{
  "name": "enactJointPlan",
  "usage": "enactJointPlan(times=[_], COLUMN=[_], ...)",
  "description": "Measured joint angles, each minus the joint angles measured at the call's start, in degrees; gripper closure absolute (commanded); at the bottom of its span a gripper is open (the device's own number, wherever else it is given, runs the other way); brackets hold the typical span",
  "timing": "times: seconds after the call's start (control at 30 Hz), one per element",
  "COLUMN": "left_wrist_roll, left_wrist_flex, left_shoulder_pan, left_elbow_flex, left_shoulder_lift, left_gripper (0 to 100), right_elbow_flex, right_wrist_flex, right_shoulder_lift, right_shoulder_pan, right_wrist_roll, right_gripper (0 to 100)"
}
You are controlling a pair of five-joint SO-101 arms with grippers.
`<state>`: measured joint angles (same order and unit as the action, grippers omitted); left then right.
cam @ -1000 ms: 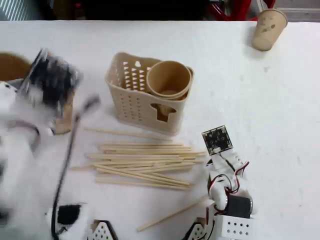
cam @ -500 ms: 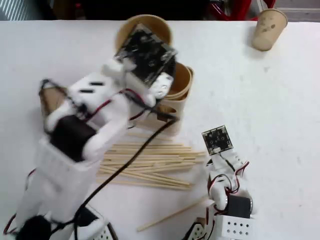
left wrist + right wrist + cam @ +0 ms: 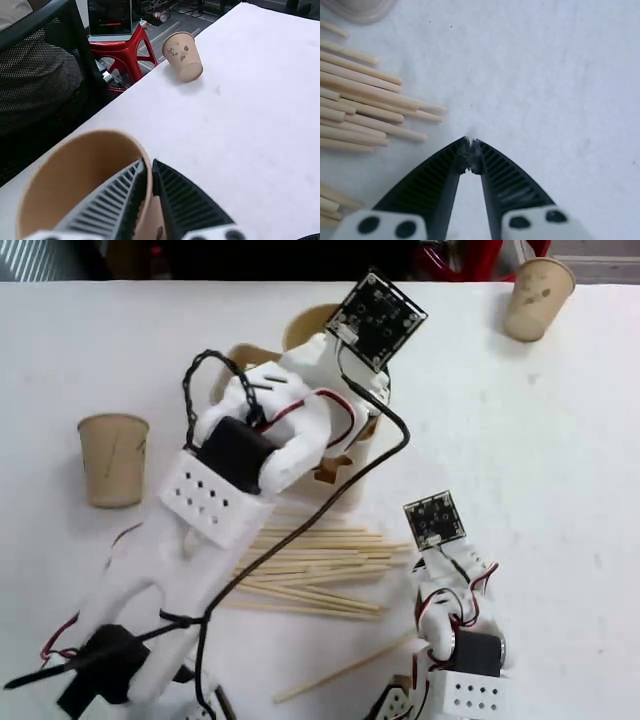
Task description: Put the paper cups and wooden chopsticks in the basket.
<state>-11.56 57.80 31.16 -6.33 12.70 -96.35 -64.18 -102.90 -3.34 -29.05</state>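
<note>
Cup count, left to right: one paper cup (image 3: 113,459) lies on its side near the table's (image 3: 560,440) left edge, untouched, well apart from both arms. Then left gripper (image 3: 149,166): pinched on the wall of the held cup (image 3: 70,175) at its rim, one finger inside, one outside. High view puts that held cup at the basket's (image 3: 345,468) far rim, with the left arm (image 3: 230,470) lying diagonally across the basket and hiding most of it, so can't tell what's already inside. Relation that matters: the basket opening lies just toward the table's near edge from the held cup and below it, so my read is a short pull-back and lower before release, not more reach. Next, chopsticks (image 3: 310,575): loose pile between the basket and the near edge, long axes roughly parallel to that edge; a stray stick (image 3: 345,668) lies angled closer to the near edge. Then right gripper (image 3: 470,142): pressed together and empty, tips at the table surface just off the pile's right-hand ends, so the sticks point end-on at it. It's the nearer one for them, and I'd expect it has to come over the pile and close across the long axis. Last, third cup (image 3: 537,298) sits at the far right corner, well apart from both grippers; it's tipped on its side
</note>
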Motion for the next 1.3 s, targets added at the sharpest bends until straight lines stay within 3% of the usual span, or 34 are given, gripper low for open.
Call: enactJointPlan(times=[0.07, 0.3, 0.5, 0.67, 0.93, 1.1, 1.3], left_wrist_roll=[0.0, 0.0, 0.0, 0.0, 2.6, 4.8, 5.3], left_wrist_flex=[0.8, 3.1, 14.3, 20.5, 18.0, 14.1, 15.7], left_shoulder_pan=[0.0, 0.0, -1.7, -15.7, -43.8, -49.1, -49.5], left_elbow_flex=[-0.1, -0.1, -9.7, -18.9, -18.9, -20.7, -35.0], left_shoulder_lift=[-0.1, -0.2, 0.4, 2.3, -13.5, -29.2, -45.7], left_gripper=[84, 83, 83, 83, 82, 74, 74], right_elbow_flex=[0.0, 0.0, 0.0, 0.0, 0.0, 0.0, 0.0], right_wrist_flex=[0.0, 0.0, 0.0, 0.0, 0.0, 0.0, 0.0], right_shoulder_lift=[0.0, 0.0, 0.0, 0.0, 0.0, 0.0, 0.0], right_shoulder_pan=[0.0, 0.0, 0.0, 0.0, 0.0, 0.0, 0.0], right_wrist_roll=[0.0, 0.0, 0.0, 0.0, 0.0, 0.0, 0.0], right_gripper=[97.8, 97.8, 97.8, 97.8, 97.8, 97.8, 97.8])
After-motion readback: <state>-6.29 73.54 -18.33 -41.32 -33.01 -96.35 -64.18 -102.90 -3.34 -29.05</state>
